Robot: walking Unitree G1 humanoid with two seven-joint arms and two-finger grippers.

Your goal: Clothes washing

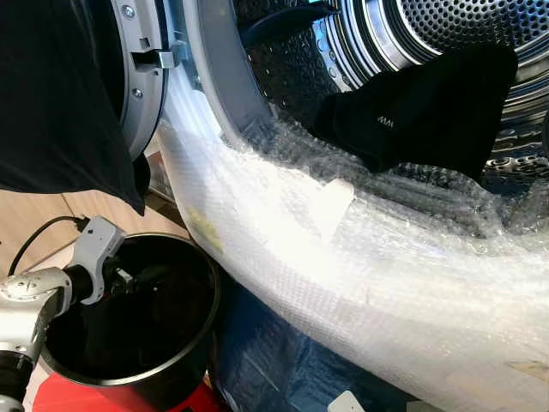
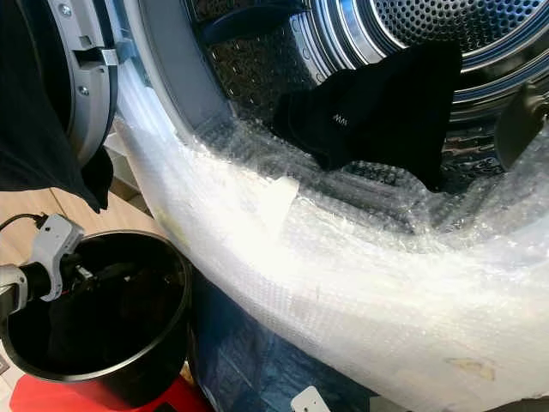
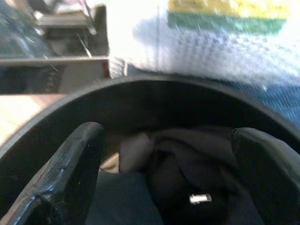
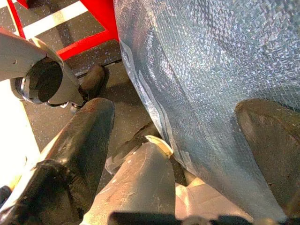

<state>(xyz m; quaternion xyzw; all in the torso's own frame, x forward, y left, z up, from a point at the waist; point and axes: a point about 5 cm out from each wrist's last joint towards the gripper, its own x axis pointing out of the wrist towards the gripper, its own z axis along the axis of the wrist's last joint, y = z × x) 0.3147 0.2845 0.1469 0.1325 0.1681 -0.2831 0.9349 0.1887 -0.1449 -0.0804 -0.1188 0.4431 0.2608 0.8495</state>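
Inside black bucket (image 1: 184,360), left hand (image 3: 164,183) spread over clothes (image 3: 183,159).

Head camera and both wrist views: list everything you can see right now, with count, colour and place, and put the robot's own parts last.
Washing machine drum: one, silver perforated metal, ahead, door open.
Black garment: one, lying at the drum's mouth, partly inside.
Bubble wrap: one sheet, clear white, covering the machine's front below the opening.
Dark cloth: one, black, hanging at upper left beside the door rim.
Black bucket: one, round, on a red frame left of the machine, dark clothes inside.
Red frame: one, under the bucket.
Left gripper: one, black fingers open, inside the bucket over the clothes.
Right gripper: one, black fingers open, low beside the bubble wrap.
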